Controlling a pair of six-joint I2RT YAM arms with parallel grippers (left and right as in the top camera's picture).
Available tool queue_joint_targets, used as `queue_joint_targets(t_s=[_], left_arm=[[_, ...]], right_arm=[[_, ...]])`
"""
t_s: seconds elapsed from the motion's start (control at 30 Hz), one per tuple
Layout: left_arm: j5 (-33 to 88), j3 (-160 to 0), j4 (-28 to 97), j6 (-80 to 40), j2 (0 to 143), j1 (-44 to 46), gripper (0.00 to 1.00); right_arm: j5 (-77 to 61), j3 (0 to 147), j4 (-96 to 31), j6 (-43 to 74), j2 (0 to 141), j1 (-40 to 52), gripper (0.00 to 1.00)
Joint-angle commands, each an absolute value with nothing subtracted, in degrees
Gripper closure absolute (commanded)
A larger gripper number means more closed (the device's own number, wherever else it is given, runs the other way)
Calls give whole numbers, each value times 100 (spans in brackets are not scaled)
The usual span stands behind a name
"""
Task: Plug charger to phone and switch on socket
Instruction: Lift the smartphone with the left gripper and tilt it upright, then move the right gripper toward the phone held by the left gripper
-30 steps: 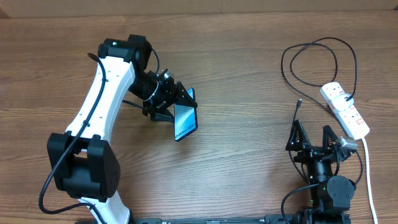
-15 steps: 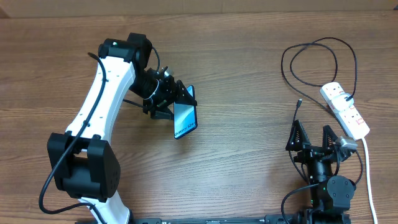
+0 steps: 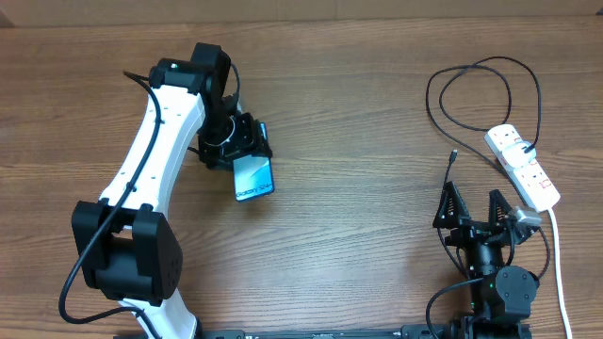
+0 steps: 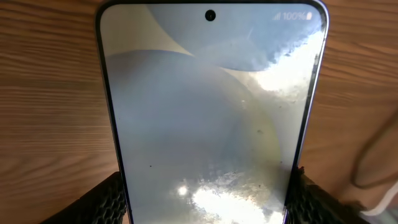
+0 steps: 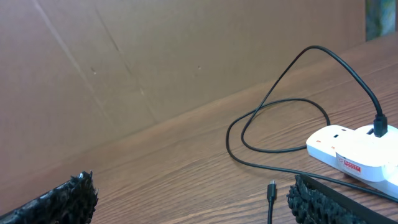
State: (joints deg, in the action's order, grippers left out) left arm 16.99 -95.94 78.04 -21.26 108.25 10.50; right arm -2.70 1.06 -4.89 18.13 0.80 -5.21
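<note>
The phone [image 3: 252, 176], cyan screen up, is held above the table by my left gripper [image 3: 237, 151], which is shut on its edges. In the left wrist view the phone's screen [image 4: 208, 118] fills the frame between my two pads [image 4: 102, 202]. The black charger cable [image 3: 476, 71] loops at the back right, plugged into the white socket [image 3: 524, 167]; its connector tip [image 3: 453, 154] lies loose on the table. My right gripper [image 3: 477, 209] is open and empty at the front right. The right wrist view shows the tip [image 5: 271, 190], the cable [image 5: 280, 106] and the socket [image 5: 354, 152].
The socket's thick white cord [image 3: 558, 264] runs down the right edge toward the front. A brown cardboard wall [image 5: 155, 56] stands behind the table's far edge. The wooden table [image 3: 367, 226] lies between the two arms.
My left gripper has swung the phone left and back, from about mid-table toward the arm, and turned it more upright in the overhead view. The right arm has not moved.
</note>
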Motion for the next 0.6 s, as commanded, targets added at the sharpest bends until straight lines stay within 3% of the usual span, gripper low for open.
queue_joint_targets(t_s=[0.0,0.3,0.57], left_arm=[[965,-9767,7870,-2228,10831,1094,60],[834,-9767,8184,-2047,10831,1094,60],[849,-9765,8267,-1966,10831,1100,60]], right_arm=[[-246,45,-458,1750,27,-534,0],[-537,45,-416,2067,27,-534,0],[-3730,45,-307,4619,27,-532,0]])
